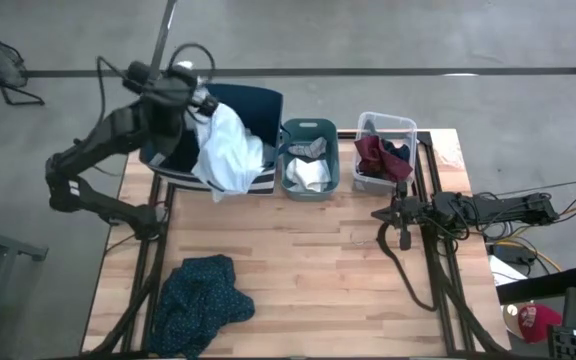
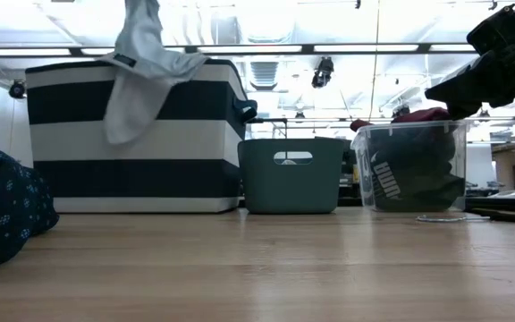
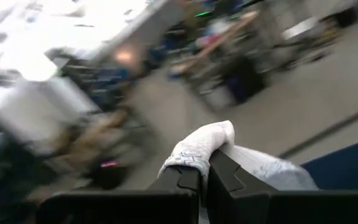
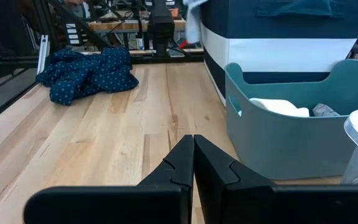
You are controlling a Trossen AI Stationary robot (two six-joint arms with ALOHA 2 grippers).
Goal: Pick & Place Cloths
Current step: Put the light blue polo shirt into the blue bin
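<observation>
My left gripper (image 1: pixel 204 105) is high over the big navy-and-white striped bin (image 1: pixel 253 110), shut on the pale blue-grey cloth (image 1: pixel 226 150), which hangs down over the bin's near wall (image 2: pixel 141 80). The dark teal patterned cloth (image 1: pixel 200 300) lies bunched on the table near the left near corner (image 4: pixel 86 74). White and grey cloths (image 1: pixel 308 172) lie in the teal bin (image 1: pixel 308 128). Maroon and navy cloths (image 1: pixel 378 155) fill the clear bin (image 2: pixel 409 170). My right gripper (image 1: pixel 380 214) is shut and empty, low over the table at its right side. My left gripper pinches a bunched fold of the pale cloth (image 3: pixel 199 149) between its two fingers, several layers by the look of it. The cloth hangs slack below the gripper, draped over the striped bin's near rim (image 1: pixel 218 180), with its lower end in front of the bin's wall.
The three bins stand in a row along the table's far edge. Bare wood lies between the bins and the teal patterned cloth. Dark frame rails (image 1: pixel 423 260) run along the table's left and right sides. Cables trail off the right edge.
</observation>
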